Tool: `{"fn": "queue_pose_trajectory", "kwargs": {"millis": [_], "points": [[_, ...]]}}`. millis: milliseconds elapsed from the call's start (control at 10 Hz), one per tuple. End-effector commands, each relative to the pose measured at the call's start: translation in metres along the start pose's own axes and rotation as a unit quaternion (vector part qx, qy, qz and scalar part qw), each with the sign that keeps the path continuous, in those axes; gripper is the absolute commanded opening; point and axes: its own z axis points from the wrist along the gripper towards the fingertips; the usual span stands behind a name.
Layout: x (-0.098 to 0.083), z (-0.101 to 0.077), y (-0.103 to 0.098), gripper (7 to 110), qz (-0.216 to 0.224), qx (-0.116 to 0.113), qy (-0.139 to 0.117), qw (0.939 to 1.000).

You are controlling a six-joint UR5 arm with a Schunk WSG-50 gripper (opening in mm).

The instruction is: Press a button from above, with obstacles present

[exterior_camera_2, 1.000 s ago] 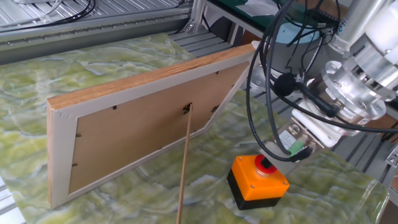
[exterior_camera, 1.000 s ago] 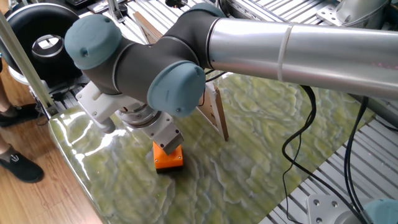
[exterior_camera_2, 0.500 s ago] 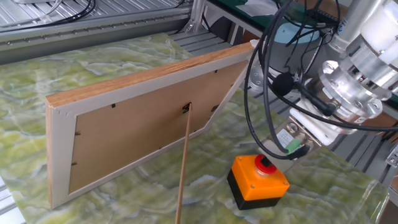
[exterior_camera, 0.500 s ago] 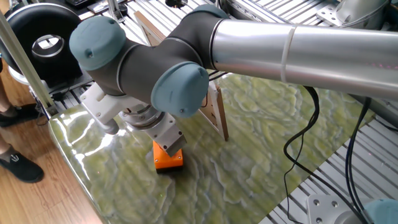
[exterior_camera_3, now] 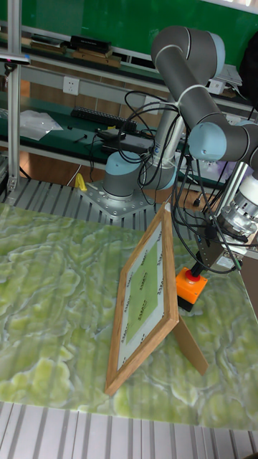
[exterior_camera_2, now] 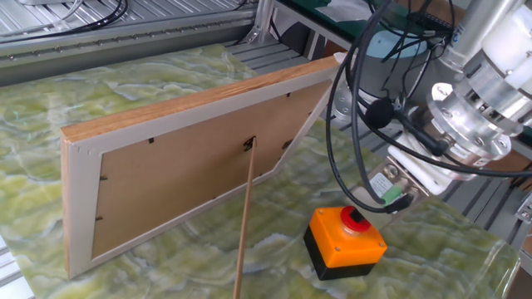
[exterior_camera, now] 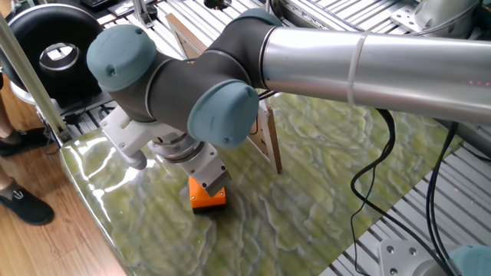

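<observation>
1. my pincer (exterior_camera_2: 378, 193) hangs just above the button (exterior_camera_2: 356, 219); can't tell its opening.
2. button sits on the bench (exterior_camera_2: 166, 274) beside the board (exterior_camera_2: 191, 174).
3. risk: drifting off-centre, glancing the dome.

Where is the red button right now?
The red button sits on its orange box on the green table, near the table edge. It is just under the gripper, beside the big wooden board.
</observation>
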Motion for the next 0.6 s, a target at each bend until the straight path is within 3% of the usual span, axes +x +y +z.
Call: {"fn": "queue_pose_trajectory", "kwargs": {"millis": [0, 500], "points": [[-0.0031, 0.0014, 0.0033, 7, 0.006, -0.004, -0.002, 1.0], [-0.0033, 0.0022, 0.0019, 7, 0.012, -0.001, 0.0, 0.9999]]}}
